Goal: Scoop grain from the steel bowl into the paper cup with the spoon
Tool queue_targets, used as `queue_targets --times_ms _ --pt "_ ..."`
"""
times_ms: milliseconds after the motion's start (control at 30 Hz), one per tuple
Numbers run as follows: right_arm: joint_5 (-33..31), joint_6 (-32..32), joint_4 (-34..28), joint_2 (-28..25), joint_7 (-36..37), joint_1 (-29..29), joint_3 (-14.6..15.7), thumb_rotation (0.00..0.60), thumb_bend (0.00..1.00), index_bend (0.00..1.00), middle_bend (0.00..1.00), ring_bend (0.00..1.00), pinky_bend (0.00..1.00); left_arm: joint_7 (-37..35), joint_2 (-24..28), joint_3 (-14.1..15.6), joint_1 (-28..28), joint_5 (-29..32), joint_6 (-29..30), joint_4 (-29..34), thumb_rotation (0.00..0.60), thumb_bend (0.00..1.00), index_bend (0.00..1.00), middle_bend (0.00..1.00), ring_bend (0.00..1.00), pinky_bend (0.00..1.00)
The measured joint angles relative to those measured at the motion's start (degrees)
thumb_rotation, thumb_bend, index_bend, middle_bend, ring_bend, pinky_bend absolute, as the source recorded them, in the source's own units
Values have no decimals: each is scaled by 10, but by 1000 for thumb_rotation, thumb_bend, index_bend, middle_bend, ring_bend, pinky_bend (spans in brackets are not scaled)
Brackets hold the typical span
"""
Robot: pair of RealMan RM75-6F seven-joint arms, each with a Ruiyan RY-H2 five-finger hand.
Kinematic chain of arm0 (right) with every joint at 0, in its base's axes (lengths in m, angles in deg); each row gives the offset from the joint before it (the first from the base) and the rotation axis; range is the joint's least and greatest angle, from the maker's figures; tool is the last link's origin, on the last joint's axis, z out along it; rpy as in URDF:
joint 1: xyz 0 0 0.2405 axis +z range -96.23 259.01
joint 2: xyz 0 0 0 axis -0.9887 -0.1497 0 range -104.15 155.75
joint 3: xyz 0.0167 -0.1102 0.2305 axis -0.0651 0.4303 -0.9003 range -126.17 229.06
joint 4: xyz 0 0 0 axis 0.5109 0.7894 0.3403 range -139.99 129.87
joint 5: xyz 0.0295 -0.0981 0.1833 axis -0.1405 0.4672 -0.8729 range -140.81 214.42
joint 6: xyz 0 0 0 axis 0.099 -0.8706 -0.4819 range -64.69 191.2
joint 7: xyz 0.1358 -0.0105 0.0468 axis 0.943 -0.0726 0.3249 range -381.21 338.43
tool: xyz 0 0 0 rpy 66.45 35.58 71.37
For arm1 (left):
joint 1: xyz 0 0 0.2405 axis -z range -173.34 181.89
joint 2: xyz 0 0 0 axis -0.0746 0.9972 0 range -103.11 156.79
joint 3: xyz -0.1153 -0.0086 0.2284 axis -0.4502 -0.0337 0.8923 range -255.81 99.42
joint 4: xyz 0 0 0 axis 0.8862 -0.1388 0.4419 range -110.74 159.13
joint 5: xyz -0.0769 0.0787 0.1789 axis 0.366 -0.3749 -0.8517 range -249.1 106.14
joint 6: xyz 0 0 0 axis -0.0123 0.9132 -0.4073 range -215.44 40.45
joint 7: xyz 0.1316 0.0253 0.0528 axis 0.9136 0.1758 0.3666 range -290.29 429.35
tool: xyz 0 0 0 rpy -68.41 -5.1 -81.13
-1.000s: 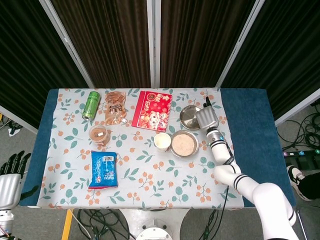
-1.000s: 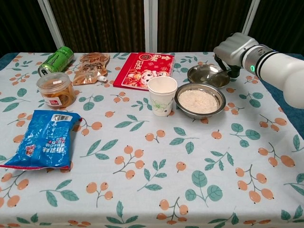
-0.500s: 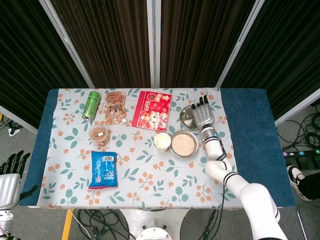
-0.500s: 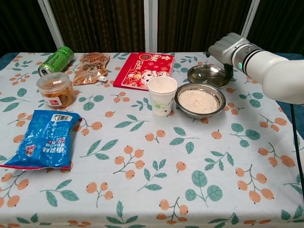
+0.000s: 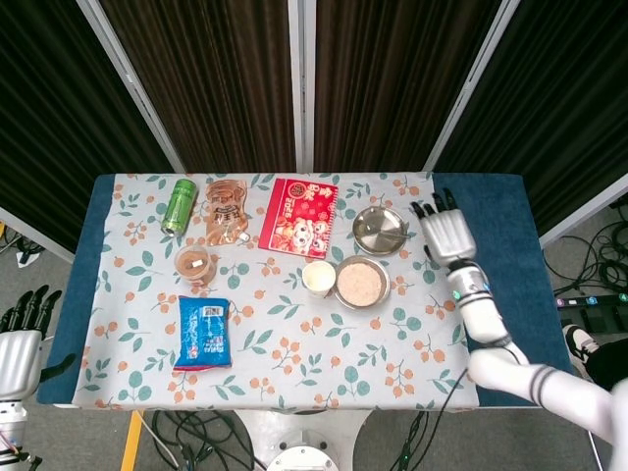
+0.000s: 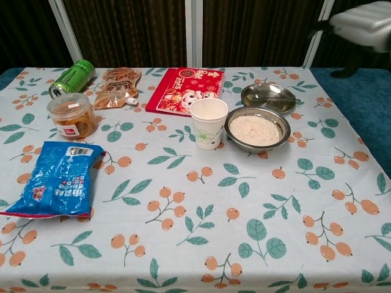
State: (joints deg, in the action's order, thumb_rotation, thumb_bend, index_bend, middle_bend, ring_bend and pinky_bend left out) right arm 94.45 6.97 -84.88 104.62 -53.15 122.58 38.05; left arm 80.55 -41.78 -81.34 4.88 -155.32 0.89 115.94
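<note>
The fingers (image 5: pixel 433 207) of the right hand (image 5: pixel 447 235) were seen spread apart and released, with nothing held, the hand raised over the blue edge of the bench (image 5: pixel 491 226) just right of the flowered cloth (image 5: pixel 294 343); in the chest view the same hand was caught only as a blurred pale shape at the top right corner. The left hand (image 5: pixel 18 339) was found low at the left edge of the head view, off the bench, its fingers (image 5: pixel 29 306) extended and apart, empty. The spoon (image 5: pixel 391 235) appeared, as far as the small picture allowed, to be lying in an empty steel dish (image 5: pixel 379 229) behind the steel bowl (image 6: pixel 257 129), which was filled with pale grain (image 6: pixel 255 129). The paper cup (image 6: pixel 208 123) was stood upright just left of the bowl, close beside it. Further back a red booklet (image 6: pixel 185 82) was laid, and to the left a green can (image 6: pixel 72 78) on its side, a brown pouch (image 6: pixel 116 87), a lidded jar (image 6: pixel 72 115) and a blue packet (image 6: pixel 58 179).
</note>
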Motion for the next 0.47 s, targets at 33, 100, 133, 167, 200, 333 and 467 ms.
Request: queue_targets --times_ms 33,100,133,167,200,333,467 --pt "15 -16 -30 -28 28 -21 6 600 223 150 215 39 0 2 0 0 0 1 0 2 600 61 167 162 95 203" --pt "56 -59 -79 -77 99 -72 23 600 223 135 200 22 0 6 1 0 0 1 2 5 600 60 167 162 95 203" --pt "77 -80 -92 -92 130 -95 32 600 223 126 190 13 0 9 2 0 -1 1 4 8 600 61 167 162 95 203" --pt "107 -111 -104 -108 171 -126 45 600 223 123 186 9 0 12 3 1 -2 0 6 11 600 60 167 162 95 203" --pt "131 -134 -111 -119 200 -149 56 600 223 119 179 2 0 13 3 1 -2 -1 7 14 600 60 167 162 95 203" --pt "233 -235 -124 -149 299 -238 104 600 223 115 170 0 0 24 6 7 -7 -9 16 27 600 60 167 162 95 203" --pt "300 -315 -122 -156 338 -298 139 600 223 114 169 0 0 29 7 12 -11 -16 22 37 600 60 167 162 95 203"
